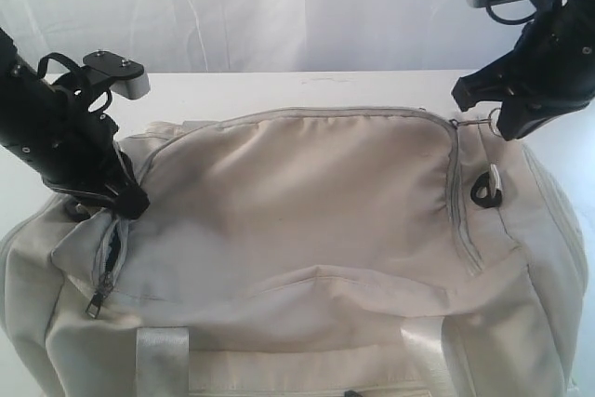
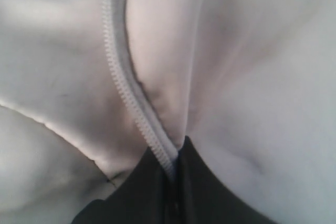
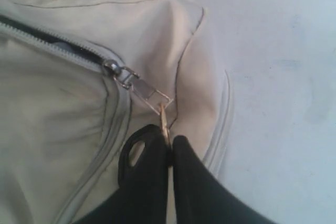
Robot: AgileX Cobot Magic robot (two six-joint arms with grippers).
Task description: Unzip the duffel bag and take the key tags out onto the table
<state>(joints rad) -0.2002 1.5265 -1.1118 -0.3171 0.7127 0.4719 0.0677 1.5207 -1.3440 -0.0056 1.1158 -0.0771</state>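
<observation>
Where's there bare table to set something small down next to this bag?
Bare table runs behind the duffel bag and beside its end near the right tool, pinching the zipper pull. The left tool grips the bag; the near side is all bag.

Bright, washed-out table [image 1: 307,90]; blurry wrist close-ups.

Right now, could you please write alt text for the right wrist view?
The right gripper is shut on the ring of the zipper pull at a corner of the cream duffel bag. The zipper behind it gapes slightly open; white table lies beyond.
</observation>
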